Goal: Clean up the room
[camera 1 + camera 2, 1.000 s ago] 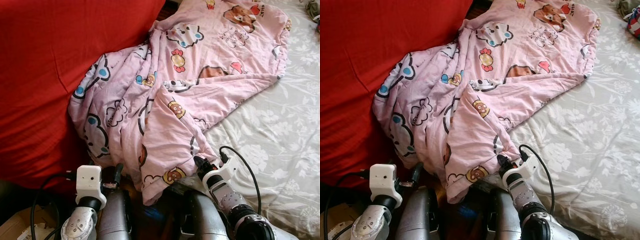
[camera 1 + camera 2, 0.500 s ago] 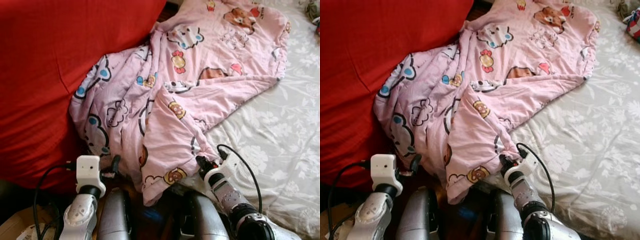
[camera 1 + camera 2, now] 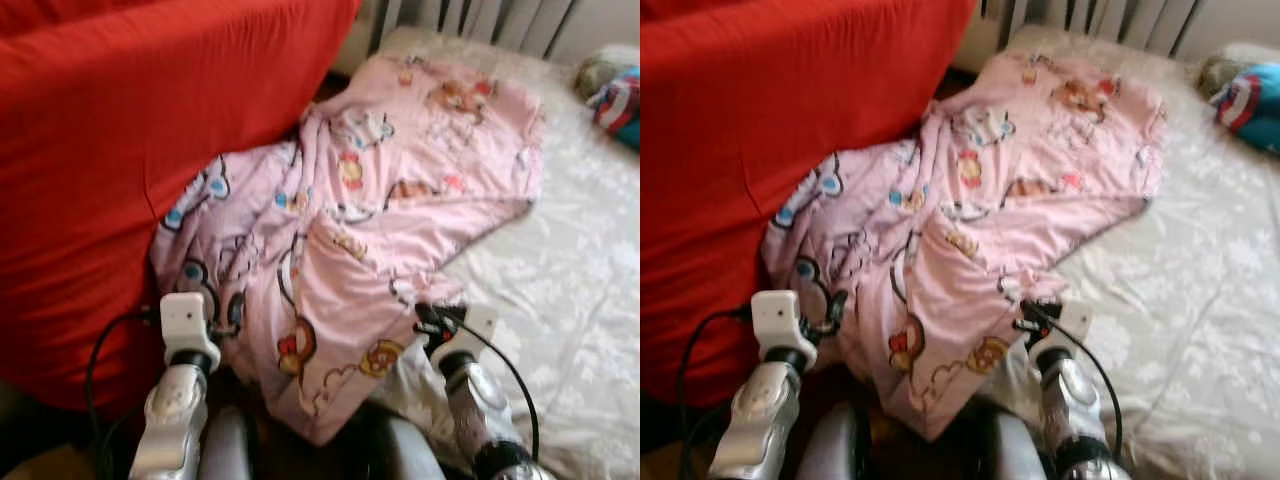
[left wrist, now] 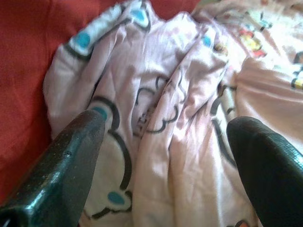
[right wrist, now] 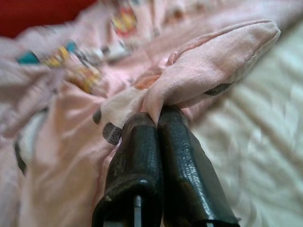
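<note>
Grippers come first, two of them, low at the near edge. The right gripper [image 5: 158,116] has its two black fingers pressed tight together, and a fold of the pink blanket [image 3: 400,200] is pinched between the tips. The left gripper [image 4: 165,137] has its fingers [image 4: 71,161] spread wide apart with nothing between them. It sits just in front of the blanket's bunched left side, close to it, and I cannot tell if it touches.

One pink blanket lies here, crumpled at the near end and spread flatter farther away. It has cartoon bears, clouds with blue spots and candy shapes printed on it. Some printed letters are near the far end, but they are too blurry to read. The near corner hangs down between the robot's two arms.

One big red cover [image 3: 120,150] sits on the left, touching the blanket's side. One white flowered bed sheet [image 3: 580,290] lies under the blanket on the right.

Far back at the right corner are a grey-green lump and a red and blue thing [image 3: 618,105], too blurry to name.

Compared with half a second ago, the head camera has tipped up, so more of the far end of the bed shows. The right gripper keeps its pinch, and the pinched edge sits higher and more bunched.
</note>
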You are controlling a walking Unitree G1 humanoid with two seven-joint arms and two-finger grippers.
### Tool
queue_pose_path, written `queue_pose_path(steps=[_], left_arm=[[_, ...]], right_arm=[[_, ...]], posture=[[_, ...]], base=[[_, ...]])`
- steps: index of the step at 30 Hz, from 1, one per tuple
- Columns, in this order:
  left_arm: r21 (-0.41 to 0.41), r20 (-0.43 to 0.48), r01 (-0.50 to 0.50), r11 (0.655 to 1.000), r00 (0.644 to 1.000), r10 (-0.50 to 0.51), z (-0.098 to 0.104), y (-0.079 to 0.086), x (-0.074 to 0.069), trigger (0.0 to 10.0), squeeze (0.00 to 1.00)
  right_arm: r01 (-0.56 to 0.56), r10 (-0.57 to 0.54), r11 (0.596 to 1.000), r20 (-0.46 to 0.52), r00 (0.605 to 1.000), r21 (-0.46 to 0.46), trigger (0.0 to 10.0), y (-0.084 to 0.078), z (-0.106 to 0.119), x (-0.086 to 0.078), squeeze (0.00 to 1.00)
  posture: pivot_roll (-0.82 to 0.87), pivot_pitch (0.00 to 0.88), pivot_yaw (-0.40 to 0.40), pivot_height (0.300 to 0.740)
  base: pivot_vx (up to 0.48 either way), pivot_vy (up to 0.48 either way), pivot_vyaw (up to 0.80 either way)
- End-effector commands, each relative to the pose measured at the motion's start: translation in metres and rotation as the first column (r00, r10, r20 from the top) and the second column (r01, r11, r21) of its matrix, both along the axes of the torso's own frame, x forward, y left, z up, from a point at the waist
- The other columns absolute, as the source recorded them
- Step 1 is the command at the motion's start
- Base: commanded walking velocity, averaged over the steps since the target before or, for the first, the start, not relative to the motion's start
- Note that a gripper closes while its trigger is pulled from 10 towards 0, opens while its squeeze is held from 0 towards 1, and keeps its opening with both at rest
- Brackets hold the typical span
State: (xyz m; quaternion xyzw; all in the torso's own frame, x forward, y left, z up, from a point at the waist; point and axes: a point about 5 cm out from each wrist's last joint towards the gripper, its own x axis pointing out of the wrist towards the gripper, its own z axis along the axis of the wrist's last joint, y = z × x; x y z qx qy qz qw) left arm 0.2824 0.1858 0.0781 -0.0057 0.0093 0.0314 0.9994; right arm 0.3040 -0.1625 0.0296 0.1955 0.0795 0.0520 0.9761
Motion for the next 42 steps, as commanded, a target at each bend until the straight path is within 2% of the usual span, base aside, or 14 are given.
queue_pose_path(steps=[1, 8, 13, 14, 17, 18, 21, 22, 27, 29, 31, 35, 39, 42], left_arm=[[-0.008, -0.009, 0.002, 1.0, 1.0, -0.002, -0.005, -0.002, 0.001, 10.0, 0.0], [-0.017, -0.067, -0.01, 1.0, 0.998, 0.008, -0.021, -0.001, 0.004, 10.0, 0.0], [-0.029, -0.195, -0.05, 0.998, 0.98, 0.043, -0.047, 0.012, 0.0, 10.0, 0.0], [-0.029, -0.195, -0.05, 0.998, 0.98, 0.043, -0.047, 0.012, 0.0, 10.0, 0.0], [-0.004, -0.245, -0.043, 0.999, 0.969, 0.041, -0.058, 0.013, -0.002, 10.0, 0.0], [0.017, -0.306, -0.02, 1.0, 0.952, 0.024, -0.069, 0.011, -0.006, 10.0, 0.0], [0.046, -0.419, 0.008, 0.999, 0.908, 0.012, -0.089, 0.012, -0.015, 10.0, 0.0], [0.046, -0.419, 0.008, 0.999, 0.908, 0.012, -0.089, 0.012, -0.015, 10.0, 0.0], [0.049, -0.532, -0.004, 0.999, 0.846, 0.029, -0.108, 0.019, -0.03, 10.0, 0.0], [0.076, -0.596, 0.033, 0.997, 0.803, 0.019, -0.117, 0.02, -0.038, 10.0, 0.0], [0.093, -0.624, 0.052, 0.994, 0.781, 0.017, -0.122, 0.02, -0.043, 10.0, 0.0], [0.092, -0.651, -0.007, 0.996, 0.756, 0.066, -0.127, 0.028, -0.051, 10.0, 0.0], [0.099, -0.667, -0.014, 0.995, 0.741, 0.077, -0.131, 0.033, -0.057, 10.0, 0.0], [0.11, -0.693, -0.014, 0.994, 0.716, 0.087, -0.136, 0.035, -0.066, 10.0, 0.0]], right_arm=[[0.016, -0.016, 0.999, 0.01, 1.0, -0.032, 10.0, -0.004, 0.0, -0.002, 0.0], [-0.004, 0.005, 0.998, 0.032, 0.999, -0.056, 10.0, 0.006, 0.005, 0.002, 0.0], [-0.015, 0.019, 0.997, 0.046, 0.999, -0.079, 10.0, 0.009, 0.007, 0.003, 0.0], [-0.015, 0.019, 0.997, 0.046, 0.999, -0.079, 10.0, 0.009, 0.007, 0.003, 0.0], [0.022, -0.021, 0.999, 0.032, 0.999, -0.038, 10.0, 0.008, 0.006, 0.003, 0.0], [0.045, -0.045, 0.999, 0.043, 0.998, -0.006, 10.0, 0.008, 0.008, 0.004, 0.0], [0.02, -0.018, 0.999, 0.061, 0.998, -0.035, 10.0, 0.013, 0.01, 0.005, 0.0], [0.02, -0.018, 0.999, 0.061, 0.998, -0.035, 10.0, 0.013, 0.01, 0.005, 0.0], [0.0, 0.003, 0.999, 0.062, 0.998, -0.046, 10.0, 0.018, 0.01, 0.005, 0.0], [-0.001, 0.004, 0.999, 0.056, 0.998, -0.048, 10.0, 0.021, 0.01, 0.005, 0.0], [-0.005, 0.008, 0.998, 0.055, 0.998, -0.056, 10.0, 0.022, 0.009, 0.005, 0.0], [-0.006, 0.011, 0.997, 0.06, 0.998, -0.072, 10.0, 0.022, 0.011, 0.006, 0.0], [-0.012, 0.017, 0.996, 0.056, 0.998, -0.086, 10.0, 0.023, 0.011, 0.007, 0.0], [-0.032, 0.038, 0.994, 0.054, 0.998, -0.109, 10.0, 0.027, 0.01, 0.006, 0.0]], posture=[[-0.02, 0.012, -0.083, 0.644], [-0.02, 0.0, -0.078, 0.684], [-0.01, 0.0, -0.07, 0.724], [-0.01, 0.0, -0.07, 0.724], [0.0, 0.0, -0.07, 0.739], [-0.01, 0.0, -0.066, 0.74], [-0.02, 0.0, -0.056, 0.74], [-0.02, 0.0, -0.056, 0.74], [-0.02, 0.0, -0.054, 0.74], [-0.02, 0.0, -0.051, 0.74], [-0.02, 0.002, -0.048, 0.74], [-0.02, 0.017, -0.044, 0.74], [-0.01, 0.034, -0.046, 0.74], [-0.01, 0.048, -0.048, 0.74]], base=[[0.0, 0.0, 0.0], [0.0, 0.0, 0.0], [0.0, 0.0, 0.0], [0.0, 0.0, 0.0], [0.0, 0.0, 0.0], [0.0, 0.0, 0.0], [0.0, 0.0, 0.0], [0.0, 0.0, 0.0], [0.0, 0.0, 0.0], [0.0, 0.0, 0.0], [0.0, 0.0, 0.0], [0.0, 0.0, 0.0], [0.0, 0.0, 0.0], [0.0, 0.0, 0.0]])
